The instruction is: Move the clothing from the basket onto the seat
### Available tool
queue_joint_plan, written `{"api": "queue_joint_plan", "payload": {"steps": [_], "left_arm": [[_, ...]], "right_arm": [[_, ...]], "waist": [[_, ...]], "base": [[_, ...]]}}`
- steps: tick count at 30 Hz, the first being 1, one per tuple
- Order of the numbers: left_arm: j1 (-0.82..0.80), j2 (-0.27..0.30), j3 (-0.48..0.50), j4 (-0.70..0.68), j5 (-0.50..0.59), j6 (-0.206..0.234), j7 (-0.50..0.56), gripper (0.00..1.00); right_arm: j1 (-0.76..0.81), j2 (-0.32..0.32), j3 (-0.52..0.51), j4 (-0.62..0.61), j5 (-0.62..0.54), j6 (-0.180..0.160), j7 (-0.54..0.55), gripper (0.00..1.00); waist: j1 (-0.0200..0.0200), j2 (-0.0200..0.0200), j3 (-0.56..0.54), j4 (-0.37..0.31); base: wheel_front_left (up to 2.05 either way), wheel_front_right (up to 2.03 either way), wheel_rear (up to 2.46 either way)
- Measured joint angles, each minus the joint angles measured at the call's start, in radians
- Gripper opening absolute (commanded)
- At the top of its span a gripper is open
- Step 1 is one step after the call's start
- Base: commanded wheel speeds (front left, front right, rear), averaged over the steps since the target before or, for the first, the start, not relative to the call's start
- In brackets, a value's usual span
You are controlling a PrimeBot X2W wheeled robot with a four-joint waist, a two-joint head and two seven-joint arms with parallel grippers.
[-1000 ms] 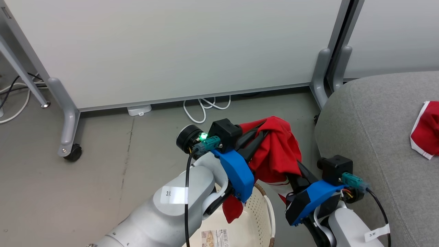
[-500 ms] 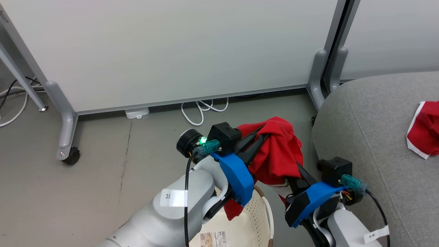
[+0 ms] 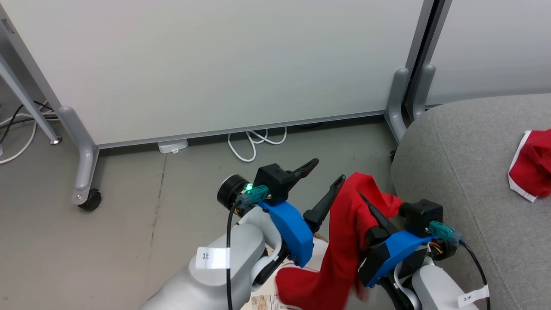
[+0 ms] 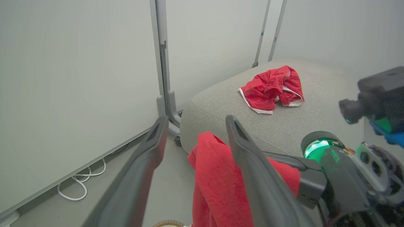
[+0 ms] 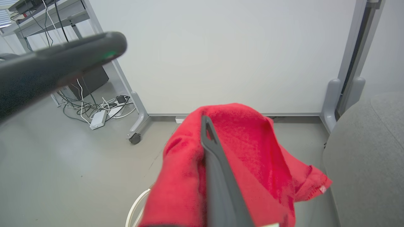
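Note:
One red garment (image 3: 344, 241) hangs over my right gripper (image 3: 362, 200), which is shut on it; the cloth trails down past the blue wrist cover. In the right wrist view the same garment (image 5: 240, 148) drapes over one dark finger (image 5: 217, 170) and hides the other. My left gripper (image 3: 327, 173) stands open just left of the cloth, nothing between its fingers (image 4: 243, 148). A second red garment (image 3: 531, 165) with white trim lies crumpled on the grey seat (image 3: 452, 172). Of the basket only a bit of rim (image 4: 170, 224) and the sticker (image 3: 262, 301) show below the arms.
White partition panels (image 3: 215, 60) stand behind on grey feet, one with a caster wheel (image 3: 91, 200). White cables (image 3: 252, 144) and a small white box (image 3: 172, 146) lie on the grey floor by the panel. More cables (image 5: 94, 110) lie further left.
My left gripper has opened and let go of the red garment. The cloth has dropped and now hangs from the right gripper alone, nearer the seat.

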Motion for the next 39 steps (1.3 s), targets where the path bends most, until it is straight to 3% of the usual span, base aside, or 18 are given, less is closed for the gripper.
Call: {"api": "queue_joint_plan", "payload": {"steps": [17,24,32,39], "left_arm": [[0.329,0.068,0.383,-0.174,0.261,0.006,0.0,1.0],[0.445,0.072,0.546,-0.259,0.39,0.006,0.0,1.0],[0.514,0.062,0.661,-0.279,0.47,0.005,0.0,1.0],[0.523,0.045,0.7,-0.28,0.5,0.001,0.0,1.0]], "right_arm": [[0.01,0.0,-0.029,-0.028,-0.005,0.0,-0.003,0.0],[0.012,-0.001,-0.039,-0.04,-0.01,0.0,0.004,0.0],[0.022,-0.001,-0.053,-0.048,-0.018,0.0,0.005,0.0],[0.022,-0.001,-0.061,-0.053,-0.018,0.0,0.006,0.0]], "waist": [[0.0,0.0,0.014,0.018],[0.0,0.0,0.021,0.026],[0.0,0.0,0.025,0.025],[0.0,0.0,0.03,0.023]], "base": [[0.0,0.0,0.0],[0.0,0.0,0.0],[0.0,0.0,0.0],[0.0,0.0,0.0]]}}
